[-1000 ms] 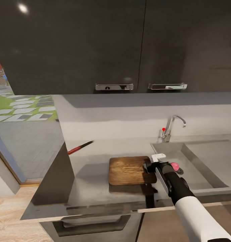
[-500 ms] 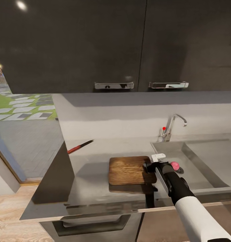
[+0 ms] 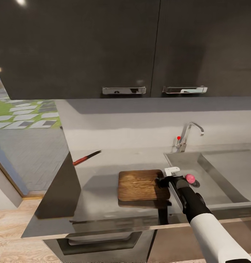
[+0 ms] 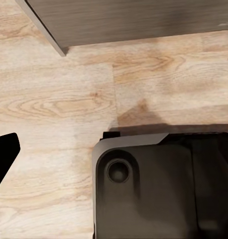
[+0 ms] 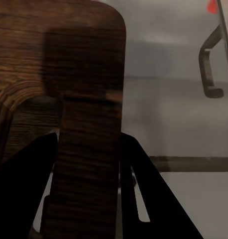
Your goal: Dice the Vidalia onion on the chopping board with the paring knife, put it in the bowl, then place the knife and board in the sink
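The dark brown wooden rectangular chopping board (image 3: 141, 185) is held just above the front part of the smooth glossy grey countertop (image 3: 103, 171), its right end just beside the left rim of the rectangular grey steel sink (image 3: 213, 179). The right gripper (image 3: 162, 181), at the end of a black and white arm, is reaching in over the counter's front edge and meeting the board's right edge. In the right wrist view the board (image 5: 59, 74) is sitting between the two dark fingers (image 5: 24, 199), which are pressing against its faces, so the gripper (image 5: 86, 194) is clamping the board's edge.

The small round pinkish-red Vidalia onion (image 3: 190, 178) is resting in the sink basin beside the round drain (image 3: 195, 183), close to the gripper's wrist. The small slim paring knife (image 3: 86, 157) with the red handle and dark pointed blade is lying near the counter's back left corner, well apart from the board. The chrome tap (image 3: 187, 136) with its red knob is standing at the sink's back edge.

The left wrist view is looking down on the light wooden floor (image 4: 59, 99) and the robot's dark base (image 4: 159, 189); a black finger tip (image 4: 4, 154) is poking in at the frame's edge, and I cannot tell whether the left gripper is open or closed.
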